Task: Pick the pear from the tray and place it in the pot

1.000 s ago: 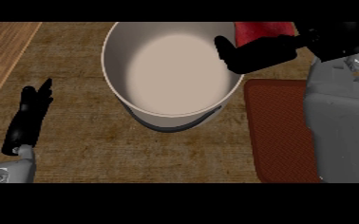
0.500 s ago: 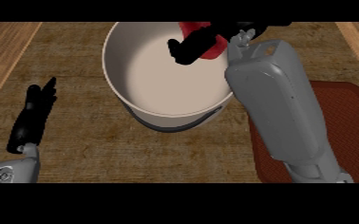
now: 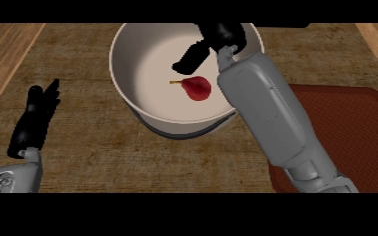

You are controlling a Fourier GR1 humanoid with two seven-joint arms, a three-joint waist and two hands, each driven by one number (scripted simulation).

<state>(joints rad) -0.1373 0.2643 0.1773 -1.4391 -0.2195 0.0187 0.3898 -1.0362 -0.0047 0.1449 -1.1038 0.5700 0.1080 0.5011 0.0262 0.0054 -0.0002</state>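
Dark red pear [image 3: 196, 88], short stem pointing left, lies inside the pot [image 3: 136, 55].

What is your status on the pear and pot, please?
Right hand open over pot. Pear lying inside pot. Left hand open at left. Nothing obstructing.

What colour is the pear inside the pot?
The pear is deep red; head view shows it best.

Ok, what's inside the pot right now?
The red pear lies on the pot's pale floor, stem pointing left, clear of the right hand above the far side. The right forearm covers the floor's right edge, so anything there is hidden.
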